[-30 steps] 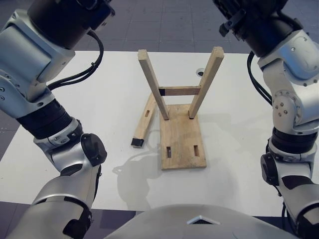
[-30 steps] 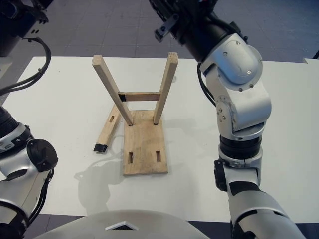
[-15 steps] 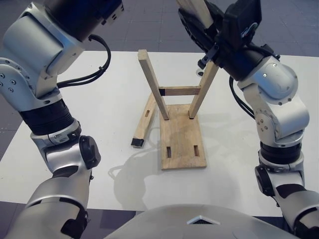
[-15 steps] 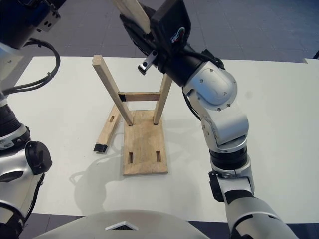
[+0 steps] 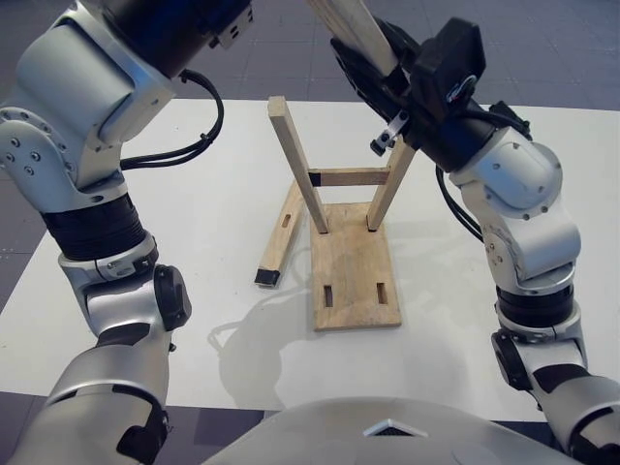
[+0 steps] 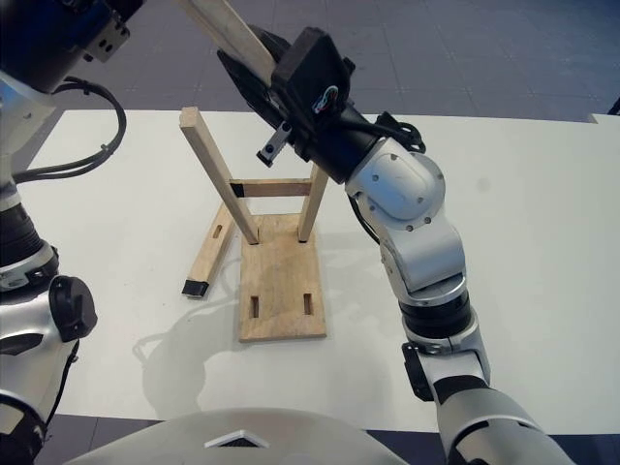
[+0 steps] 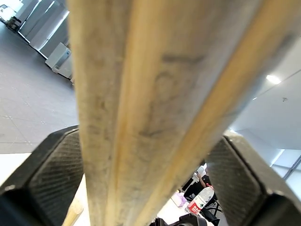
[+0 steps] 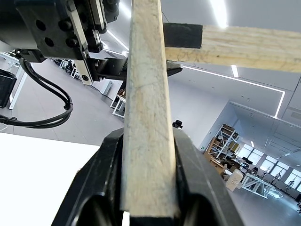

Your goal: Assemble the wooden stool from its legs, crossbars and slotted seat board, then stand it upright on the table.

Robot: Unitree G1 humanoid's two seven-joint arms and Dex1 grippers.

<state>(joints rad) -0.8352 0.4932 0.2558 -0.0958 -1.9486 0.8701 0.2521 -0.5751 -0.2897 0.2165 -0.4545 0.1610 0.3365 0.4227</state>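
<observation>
Our left gripper [image 7: 141,197] was open around a wooden piece [image 7: 155,94], and our right gripper [image 8: 148,160] gripped a raised leg [image 8: 148,94]; the seat board [image 5: 354,276] lay on the table [image 5: 194,203], two legs slotted in

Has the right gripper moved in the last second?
Yes. Holding a wooden leg, the right gripper swung leftward, toward the upright legs on the seat board.

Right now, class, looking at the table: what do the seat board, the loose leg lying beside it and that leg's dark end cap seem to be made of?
Seat board: pale unpainted wood, matt; grain lines show. Loose leg: the same bare light wood, by colour and grain. End cap: black, matt, perhaps rubber or plastic; cannot tell which.
</observation>
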